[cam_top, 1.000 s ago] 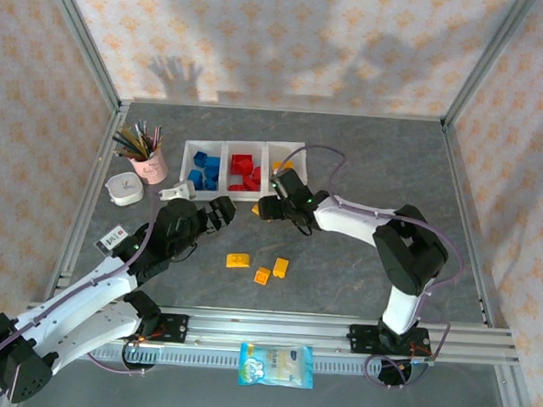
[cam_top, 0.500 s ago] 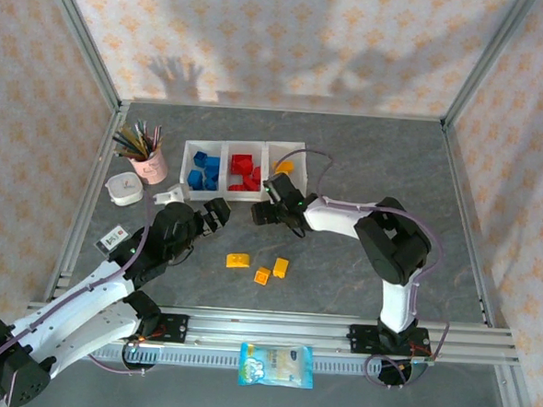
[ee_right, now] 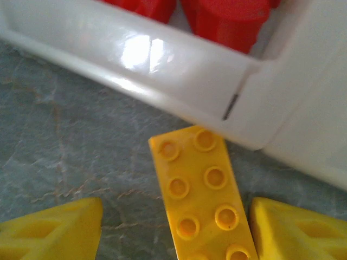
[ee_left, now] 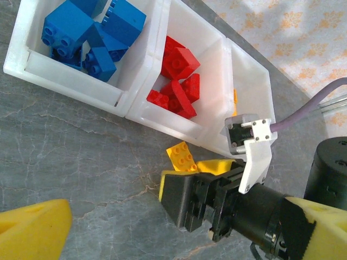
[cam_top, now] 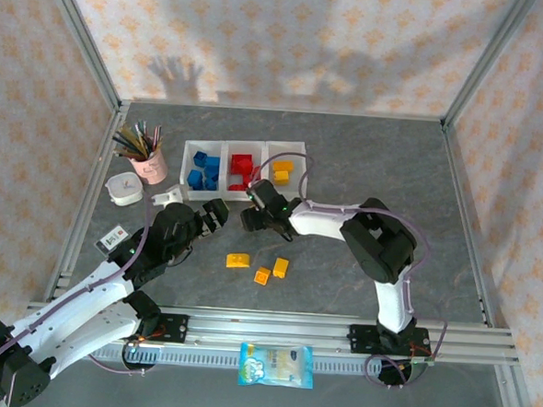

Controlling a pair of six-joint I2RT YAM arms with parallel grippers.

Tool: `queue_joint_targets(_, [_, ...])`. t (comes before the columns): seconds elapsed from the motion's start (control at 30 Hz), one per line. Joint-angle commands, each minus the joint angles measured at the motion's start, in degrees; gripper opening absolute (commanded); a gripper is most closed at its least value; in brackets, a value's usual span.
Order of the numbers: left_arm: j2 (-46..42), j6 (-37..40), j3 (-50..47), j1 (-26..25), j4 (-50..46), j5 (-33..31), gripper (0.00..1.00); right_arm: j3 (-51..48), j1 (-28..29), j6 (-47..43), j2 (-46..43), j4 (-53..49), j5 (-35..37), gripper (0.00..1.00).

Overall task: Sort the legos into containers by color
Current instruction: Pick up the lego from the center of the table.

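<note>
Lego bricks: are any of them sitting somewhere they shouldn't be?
Yes. Three yellow bricks lie loose on the table near its middle, and a fourth yellow brick lies flat just outside the bins, between the right end effector's open fingers. They look unsorted beside the tidy bins.

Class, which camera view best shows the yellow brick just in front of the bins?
Right wrist: the yellow brick lies studs-up between open fingers of the right gripper. Left wrist shows one end; top external has the gripper over it.
</note>
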Motion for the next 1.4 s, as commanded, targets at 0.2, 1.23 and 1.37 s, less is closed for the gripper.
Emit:
queue_joint_targets(0.2, [-1.1,0.1,0.5,0.7,-1.6,-2.1,0.99,5.0,3.7,3.4,4.0,-6.6,12.5,0.61])
queue_joint_targets(1.23, [-2.1,0.6,1.3,0.8,-2.1,-1.7,0.99,0.3,3.8,11.8,-3.9,-8.4,7.8,0.3])
queue_joint_targets(1.37, [-0.6,1.4,1.7,0.8,-0.3,0.1,0.99,-2.0,3.7,12.3,-9.3,-9.8,7.1,0.3])
